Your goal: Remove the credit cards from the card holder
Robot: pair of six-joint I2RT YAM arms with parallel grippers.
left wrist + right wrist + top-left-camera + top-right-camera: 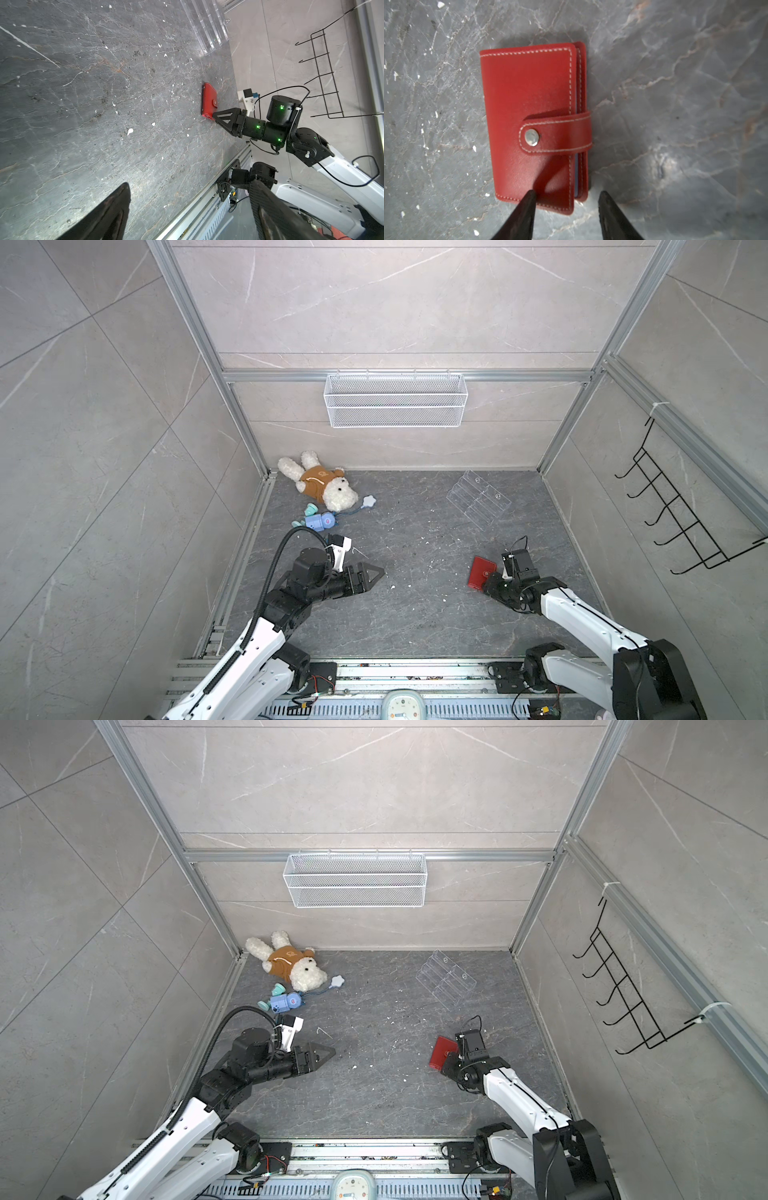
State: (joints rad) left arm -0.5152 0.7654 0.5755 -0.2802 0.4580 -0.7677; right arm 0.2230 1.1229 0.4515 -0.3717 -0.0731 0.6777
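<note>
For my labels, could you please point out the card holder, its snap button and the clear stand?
card holder [527,99]: right wrist view, front cover.
snap button [531,137]: right wrist view, metal stud's centre.
clear stand [478,501]: in a top view, middle tier.

One card holder [481,572], one plush toy [320,485], one clear stand [478,499]

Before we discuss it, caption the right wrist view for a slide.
Right end effector, jaws apart, at a corner of the snapped-shut red card holder.
</note>
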